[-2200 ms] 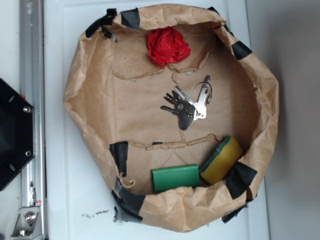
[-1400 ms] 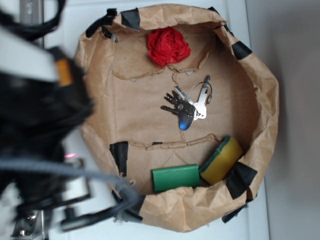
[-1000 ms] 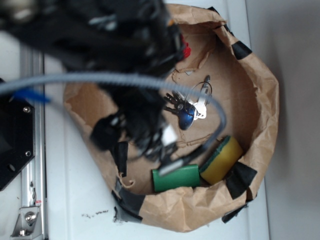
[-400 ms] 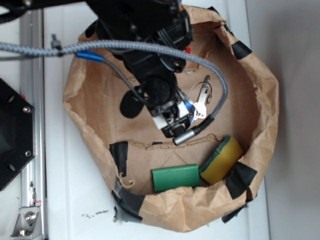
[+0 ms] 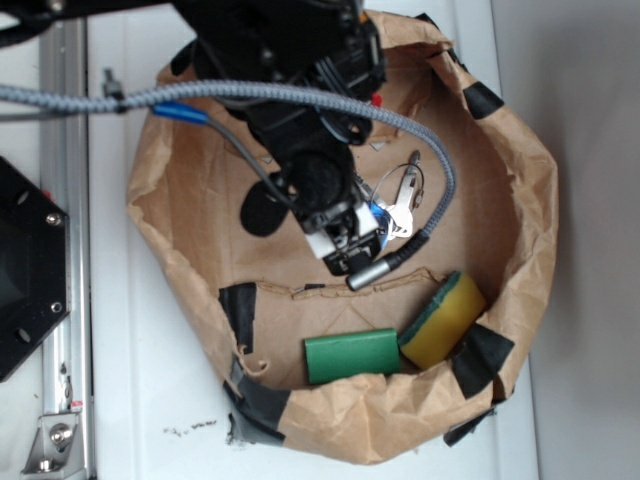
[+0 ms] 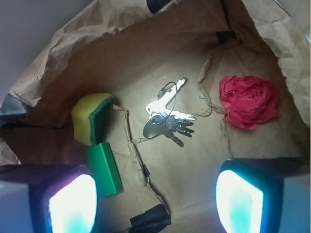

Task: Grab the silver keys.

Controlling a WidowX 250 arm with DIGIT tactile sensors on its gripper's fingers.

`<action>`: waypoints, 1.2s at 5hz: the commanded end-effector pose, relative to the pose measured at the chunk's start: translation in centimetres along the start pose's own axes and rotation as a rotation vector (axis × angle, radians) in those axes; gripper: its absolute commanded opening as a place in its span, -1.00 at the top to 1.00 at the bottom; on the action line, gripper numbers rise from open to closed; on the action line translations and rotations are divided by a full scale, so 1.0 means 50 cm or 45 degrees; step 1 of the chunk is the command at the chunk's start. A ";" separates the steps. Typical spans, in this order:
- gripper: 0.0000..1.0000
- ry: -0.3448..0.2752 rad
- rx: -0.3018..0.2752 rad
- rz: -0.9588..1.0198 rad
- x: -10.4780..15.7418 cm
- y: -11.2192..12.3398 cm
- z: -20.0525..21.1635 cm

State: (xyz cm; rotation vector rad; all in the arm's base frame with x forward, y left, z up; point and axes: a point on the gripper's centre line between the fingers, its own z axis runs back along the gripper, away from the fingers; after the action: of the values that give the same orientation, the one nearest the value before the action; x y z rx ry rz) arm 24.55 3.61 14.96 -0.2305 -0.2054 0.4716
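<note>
Only the arm moved; tool (image 6: 155,204) spread wide above silver keys (image 6: 167,121), blades fanning right.

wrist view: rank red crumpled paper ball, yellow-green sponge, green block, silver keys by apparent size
1. Red crumpled paper ball, largest.
2-3. Yellow sponge with green scouring face and green rectangular block: look about equal, so unranked.
4. Silver keys on a wire ring, smallest in bulk, though fanned out.

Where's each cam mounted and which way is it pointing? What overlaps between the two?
Exterior: overhead, looking straight down into the paper-lined bin; the black arm and its cable cover the bin's middle.
Wrist: on the arm, looking down past the pincer with its two glowing fingertips, spread wide, at the bin floor.
Shared: silver keys, yellow sponge, green block. The red rose shows fully only in wrist.
</note>
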 end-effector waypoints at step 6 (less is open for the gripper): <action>-1.00 -0.292 0.010 0.180 0.086 0.010 -0.186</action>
State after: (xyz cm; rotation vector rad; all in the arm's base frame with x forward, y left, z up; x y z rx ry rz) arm 29.72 4.14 5.61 -0.1806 -0.3777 0.6367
